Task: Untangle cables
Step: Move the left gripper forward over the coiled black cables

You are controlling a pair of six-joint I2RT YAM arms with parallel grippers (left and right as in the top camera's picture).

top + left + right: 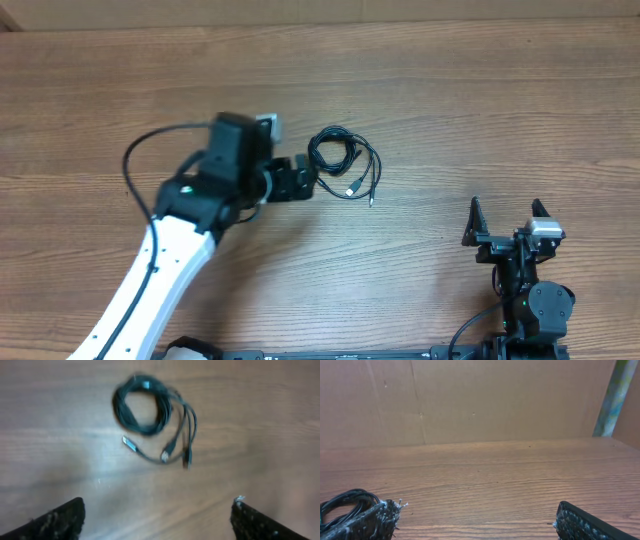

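Padded fingertips (pixel 57 520) of the left end effector (pixel 156 512) fill the bottom corners of its wrist view, spread wide, gripping nothing; just ahead, untouched, the cables (pixel 122 412) lie on the table (pixel 260 420) as one coil with three plug ends, one silvery; overhead shows those plugs less plainly; the right end effector (pixel 508 212), equally wide and empty, sits well apart, its camera catching only a loop's edge.

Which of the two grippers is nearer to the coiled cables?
The left gripper: it is just beside the cables, facing them, while the right gripper is far away from them.
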